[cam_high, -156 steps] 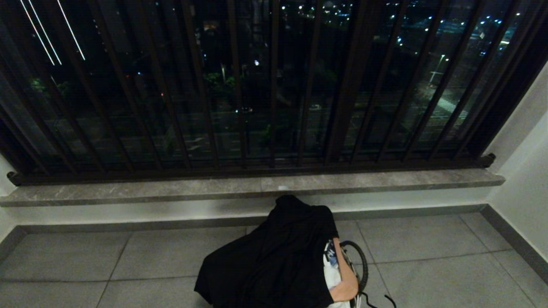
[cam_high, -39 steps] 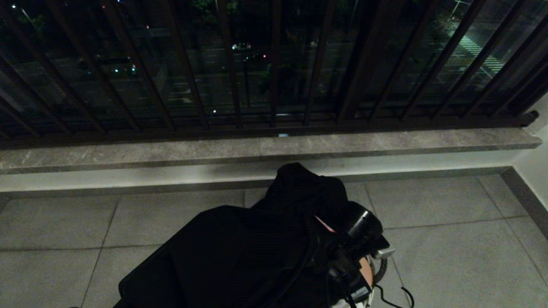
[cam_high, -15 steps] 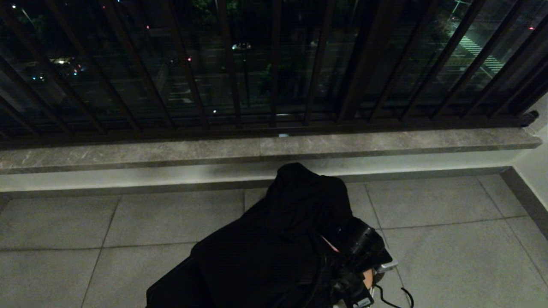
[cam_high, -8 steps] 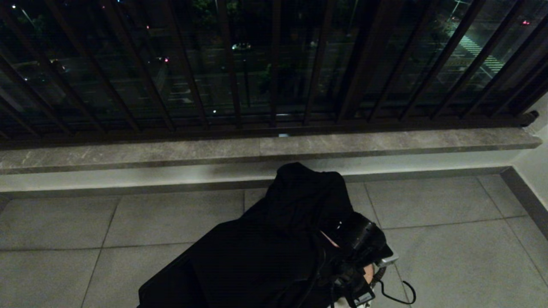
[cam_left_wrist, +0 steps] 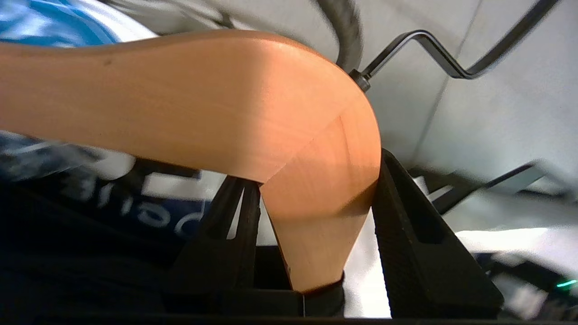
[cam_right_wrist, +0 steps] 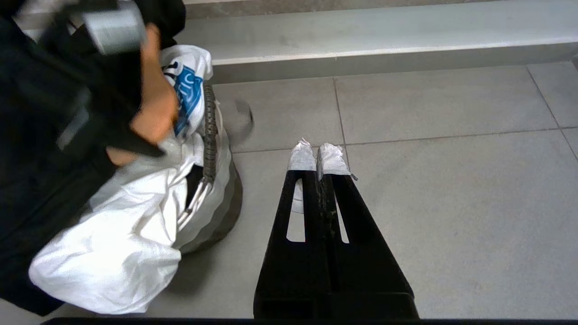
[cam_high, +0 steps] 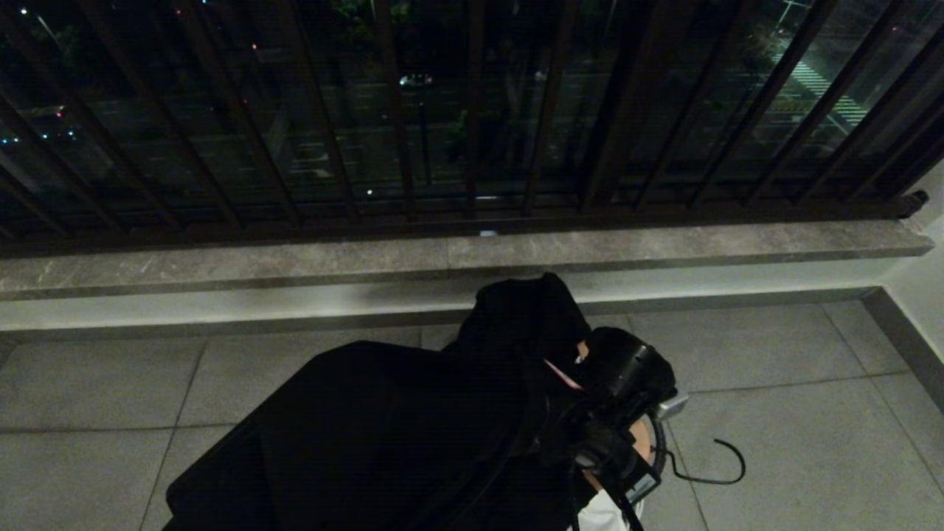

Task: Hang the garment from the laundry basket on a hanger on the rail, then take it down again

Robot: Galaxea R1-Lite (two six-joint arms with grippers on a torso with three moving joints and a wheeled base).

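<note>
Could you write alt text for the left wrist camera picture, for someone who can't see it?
The left gripper is clamped on a pale wooden hanger, whose black metal hook curves away over a grey tiled floor. Beneath the hanger lies white cloth with blue print and dark fabric.

Big black garment [cam_high: 383,435] over everything, w/ a white one [cam_right_wrist: 113,239] under it carrying a blue patch [cam_right_wrist: 186,92] & white lettering on dark blue [cam_left_wrist: 149,212]. Hanger [cam_left_wrist: 226,113] is warm orange-tan wood w/ a black metal hook [cam_left_wrist: 433,54]; basket [cam_right_wrist: 221,198] has pale grey sides, dark rim. Left gripper [cam_left_wrist: 311,194] all black, right gripper [cam_right_wrist: 317,159] black w/ white-wrapped tips; floor tiles [cam_high: 774,442] grey w/ darker grout lines, ledge [cam_high: 295,262] mottled grey stone, railing bars [cam_high: 472,110] dark brown.
</note>
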